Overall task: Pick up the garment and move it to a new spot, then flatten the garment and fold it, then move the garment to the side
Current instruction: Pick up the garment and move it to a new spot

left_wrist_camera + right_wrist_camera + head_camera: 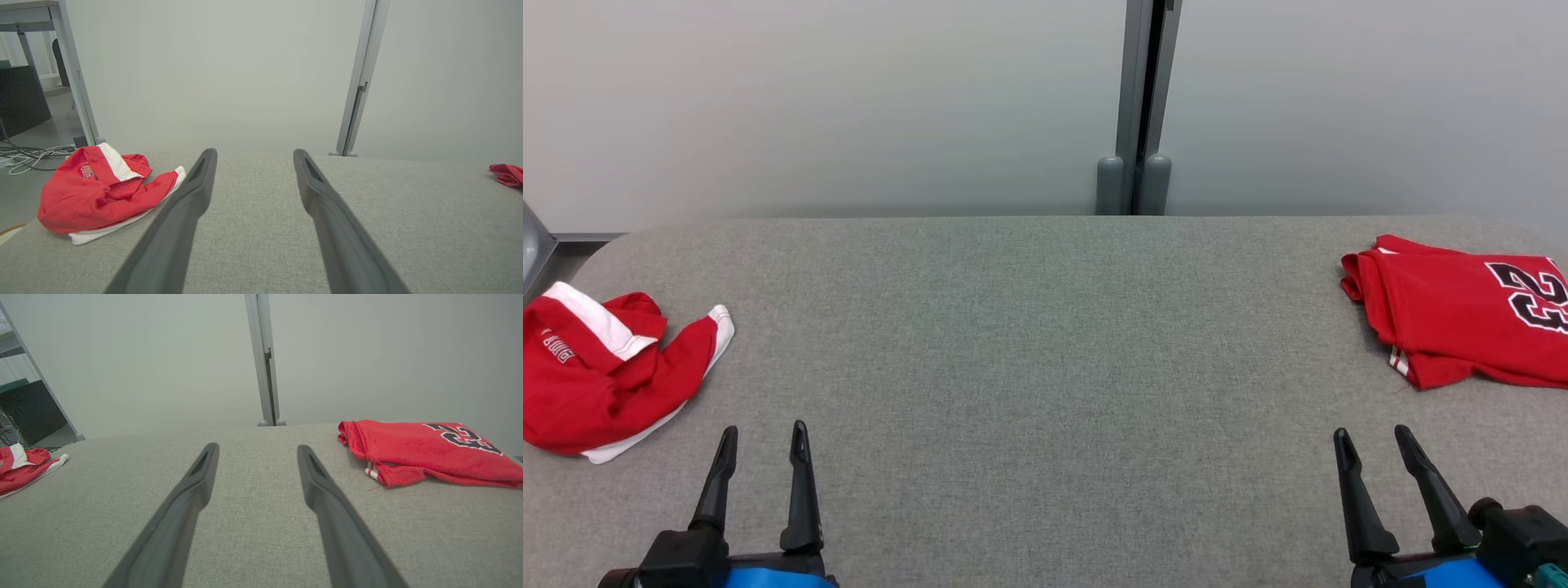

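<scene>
Grey woven fabric covers the tabletop (1045,343), backed by pale wall panels (809,98) and a grey post (1143,106) at 12 o'clock. At 9 o'clock lies the crumpled garment (596,384), red with white trim, bunched in loose folds by the tabletop's left edge; it looks like the piece to work on. It should be light, soft and floppy, sagging and trailing once lifted, so a pinch on a raised ridge or on the white hem nearest the left end effector (764,433) seems best. That end effector sits at 7 o'clock, fingers spread and empty, with the garment near at its 10 o'clock. The right end effector (1372,434), at 5 o'clock, is likewise spread and empty. A folded red jersey (1462,327) with a black number rests at 3 o'clock, well apart, and nothing stands between the left fingers and the garment.
</scene>
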You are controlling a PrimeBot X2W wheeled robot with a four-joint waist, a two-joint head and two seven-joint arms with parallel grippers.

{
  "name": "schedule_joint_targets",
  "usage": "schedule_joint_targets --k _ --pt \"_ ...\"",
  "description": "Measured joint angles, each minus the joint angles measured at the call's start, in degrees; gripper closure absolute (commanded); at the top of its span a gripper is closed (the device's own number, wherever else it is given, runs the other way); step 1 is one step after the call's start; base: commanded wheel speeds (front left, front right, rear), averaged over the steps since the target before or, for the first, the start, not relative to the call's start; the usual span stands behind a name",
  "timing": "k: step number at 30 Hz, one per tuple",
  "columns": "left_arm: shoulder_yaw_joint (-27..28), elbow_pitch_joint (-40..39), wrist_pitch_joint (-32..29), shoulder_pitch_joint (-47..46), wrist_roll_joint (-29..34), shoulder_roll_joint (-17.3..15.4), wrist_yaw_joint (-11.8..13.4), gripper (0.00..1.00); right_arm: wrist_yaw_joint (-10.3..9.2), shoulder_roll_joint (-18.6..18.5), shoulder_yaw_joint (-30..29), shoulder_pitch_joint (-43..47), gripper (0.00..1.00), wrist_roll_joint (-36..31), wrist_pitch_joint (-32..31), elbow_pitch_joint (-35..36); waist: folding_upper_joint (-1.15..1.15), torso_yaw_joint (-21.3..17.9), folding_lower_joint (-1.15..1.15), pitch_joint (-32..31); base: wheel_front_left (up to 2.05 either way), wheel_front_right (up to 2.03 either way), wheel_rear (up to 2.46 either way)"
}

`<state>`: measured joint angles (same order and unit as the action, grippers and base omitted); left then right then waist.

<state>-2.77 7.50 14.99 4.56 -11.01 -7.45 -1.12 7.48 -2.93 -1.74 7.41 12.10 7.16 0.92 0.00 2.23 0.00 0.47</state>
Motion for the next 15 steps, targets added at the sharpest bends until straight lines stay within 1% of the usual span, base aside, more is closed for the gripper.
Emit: schedule_joint_targets --k 8,15 --pt "-0.23 0.11 0.0 -0.1 -0.09 -0.3 0.11 0.0 0.0 0.02 0.12 0.04 0.0 0.26 0.44 -0.46 0.0 0.98 0.0 0.18 0.0 0.0 0.0" --pt "0.0 0.16 -0.01 -0.93 -0.59 -0.71 0.58 0.0 0.0 0.04 0.65 -0.02 0.0 0.63 0.56 -1.14 0.0 3.75 0.0 0.93 0.0 0.0 0.0"
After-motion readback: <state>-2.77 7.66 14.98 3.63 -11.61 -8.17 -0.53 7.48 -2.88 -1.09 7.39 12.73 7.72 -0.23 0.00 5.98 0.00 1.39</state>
